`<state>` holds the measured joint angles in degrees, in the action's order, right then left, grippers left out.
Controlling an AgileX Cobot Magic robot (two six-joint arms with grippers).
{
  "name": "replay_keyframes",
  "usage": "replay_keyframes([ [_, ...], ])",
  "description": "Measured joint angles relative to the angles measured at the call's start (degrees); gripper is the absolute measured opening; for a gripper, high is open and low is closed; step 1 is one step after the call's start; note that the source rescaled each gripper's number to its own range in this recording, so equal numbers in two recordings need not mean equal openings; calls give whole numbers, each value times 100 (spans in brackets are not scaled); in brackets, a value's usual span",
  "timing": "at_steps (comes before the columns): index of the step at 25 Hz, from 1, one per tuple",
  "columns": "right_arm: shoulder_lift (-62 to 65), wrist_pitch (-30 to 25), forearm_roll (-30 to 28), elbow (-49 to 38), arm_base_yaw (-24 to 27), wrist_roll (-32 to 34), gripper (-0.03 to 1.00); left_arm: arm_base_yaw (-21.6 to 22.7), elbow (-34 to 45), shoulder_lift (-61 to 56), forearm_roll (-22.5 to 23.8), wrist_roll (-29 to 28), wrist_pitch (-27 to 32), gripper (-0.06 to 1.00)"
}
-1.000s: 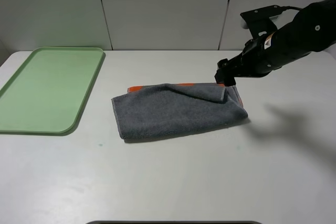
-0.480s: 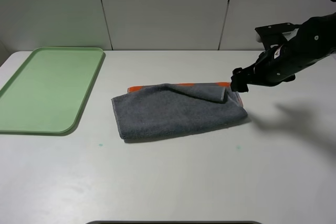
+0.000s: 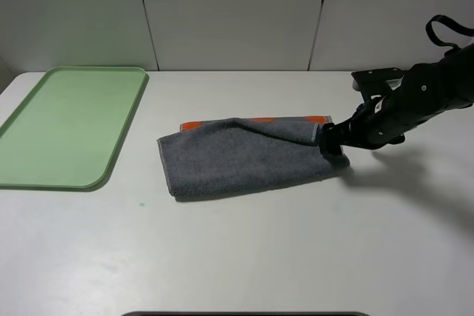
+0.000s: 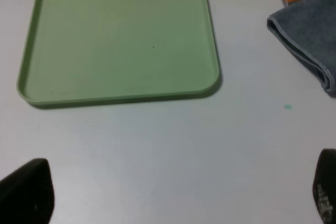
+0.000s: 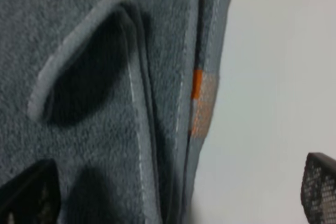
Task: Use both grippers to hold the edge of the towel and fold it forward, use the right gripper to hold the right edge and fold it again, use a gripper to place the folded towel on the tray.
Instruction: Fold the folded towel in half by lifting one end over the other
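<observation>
Right hand [image 3: 332,144]: low, jaws wide apart, empty; arm slanting down from the right. Left hand [image 4: 176,192]: jaws wide apart, empty.

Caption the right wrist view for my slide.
Open right gripper straddling the right edge of the folded towel, table beyond.

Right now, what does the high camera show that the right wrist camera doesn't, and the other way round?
Only the high view: the green tray and the whole folded towel. Only the right wrist view: the towel's stacked hems close up, with a puckered fold. Both: the towel's right end with its orange band, and the open right gripper at it.
</observation>
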<state>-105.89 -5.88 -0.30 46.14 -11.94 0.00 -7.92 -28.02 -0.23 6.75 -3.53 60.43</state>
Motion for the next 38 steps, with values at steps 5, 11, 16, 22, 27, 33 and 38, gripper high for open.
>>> replay_keyframes([
  [5, -51, 108, 30, -22, -207, 0, 100, 0, 0, 0, 0, 0, 0, 100],
  [11, -260, 212, 110, -22, -336, 0, 100, 0, 0, 0, 0, 0, 0, 100],
  [16, -486, 326, 146, -17, -336, 0, 100, 0, 0, 0, 0, 0, 0, 100],
  [22, -576, 432, 152, 6, -336, 75, 97, 0, 0, 0, 0, 0, 0, 100],
  [27, -608, 533, 210, 12, -345, 165, 48, 0, 0, 0, 0, 0, 0, 100],
  [33, -608, 476, 258, 35, -357, 195, 11, 0, 0, 0, 0, 0, 0, 100],
  [38, -595, 455, 250, 35, -357, 200, 11, 0, 0, 0, 0, 0, 0, 100],
])
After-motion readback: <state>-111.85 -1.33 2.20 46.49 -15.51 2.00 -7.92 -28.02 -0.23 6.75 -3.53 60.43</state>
